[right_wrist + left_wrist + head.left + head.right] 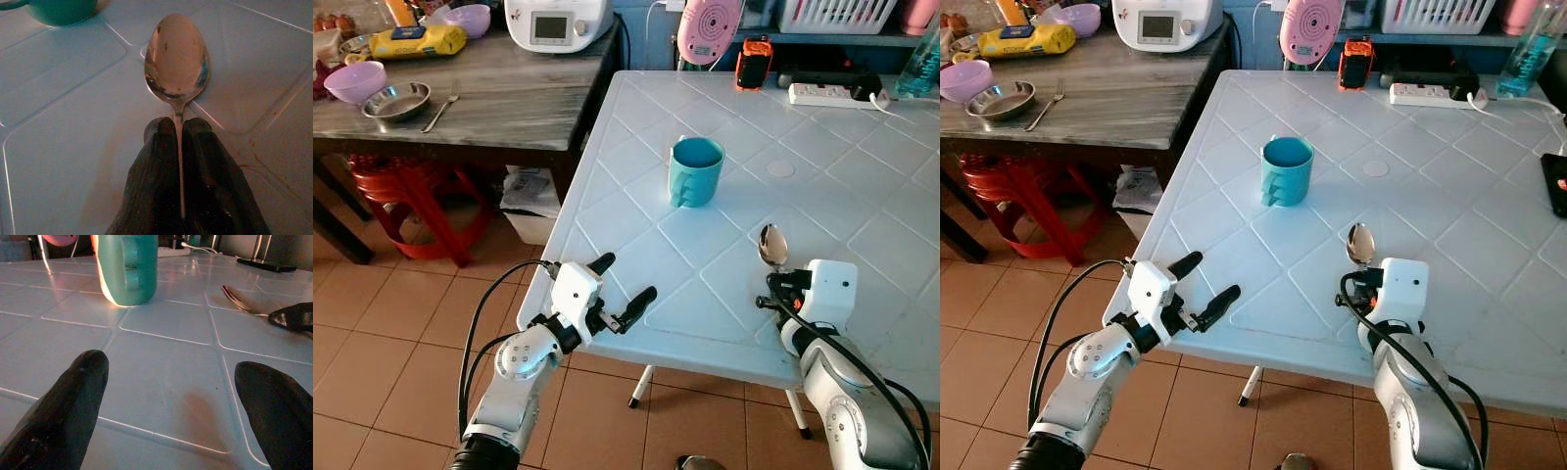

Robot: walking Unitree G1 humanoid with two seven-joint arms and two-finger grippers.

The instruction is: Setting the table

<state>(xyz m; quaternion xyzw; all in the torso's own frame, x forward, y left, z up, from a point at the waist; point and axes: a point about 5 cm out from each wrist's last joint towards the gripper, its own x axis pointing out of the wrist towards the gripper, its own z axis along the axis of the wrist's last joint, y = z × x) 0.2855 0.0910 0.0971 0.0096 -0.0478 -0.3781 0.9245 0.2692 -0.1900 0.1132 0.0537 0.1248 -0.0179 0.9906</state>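
Head views: the right end effector (771, 286) clamps a spoon (771, 246) low over the white desk (862, 211), at five o'clock from the teal mug (695, 171). The left end effector (625, 291) hangs spread near the desk's front edge. Right wrist view: both fingers (159, 156) pinch the spoon's handle.

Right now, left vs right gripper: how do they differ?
The left gripper has its fingers spread apart and holds nothing; the right gripper is shut on the spoon by its handle. The left gripper sits at the near edge of the white table; the right gripper is over the tabletop. Both point towards the teal mug.
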